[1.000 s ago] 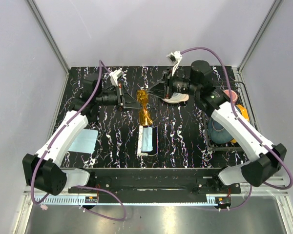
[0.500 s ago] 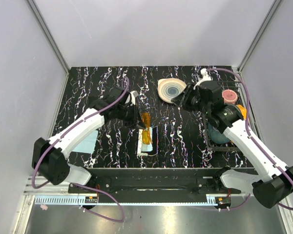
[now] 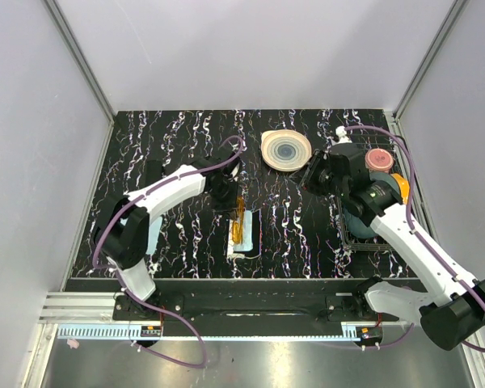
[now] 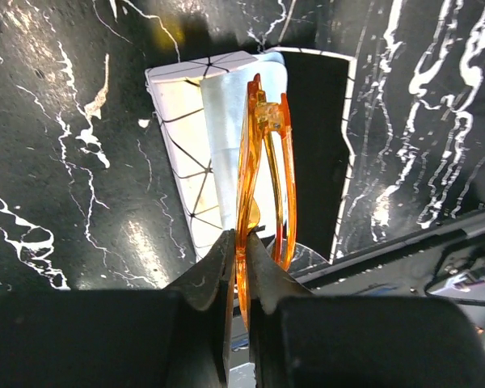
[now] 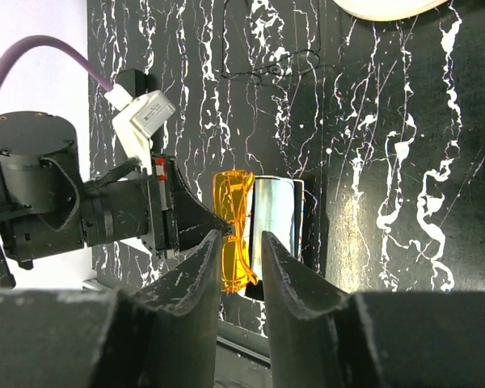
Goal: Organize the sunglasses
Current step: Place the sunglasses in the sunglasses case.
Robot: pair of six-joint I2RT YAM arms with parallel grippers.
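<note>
The folded sunglasses (image 4: 244,186) hang edge-on in the left tool (image 4: 238,238), whose jaws are pinched nearly shut on one end of the amber front. The thin arms lie folded just beside the lenses. They are above the white box (image 4: 182,137), close to where it meets the black case (image 4: 319,162), in the near middle of the counter (image 3: 186,145). Whether the far tip touches the box I cannot tell. The right tool (image 5: 241,242) is well apart on its own side, near the plate (image 3: 285,149). Its jaws stand a narrow gap apart with nothing between them, and it faces the sunglasses from a distance. I judge the sunglasses to be very light, so weight will not strain the grip. They are smooth plastic, though, so they may pivot or slide out of a pinch this small, especially hanging from one end. The arms look springy, and the hinges look like the weak spot, so squeezing or levering there risks bending them or popping them open. The lenses would likely scratch if dragged along the box rim. The stiff front rim, at the bridge or beside a hinge, seems the best place to hold them. They should go down lengthwise and flat, not be dropped.
</note>
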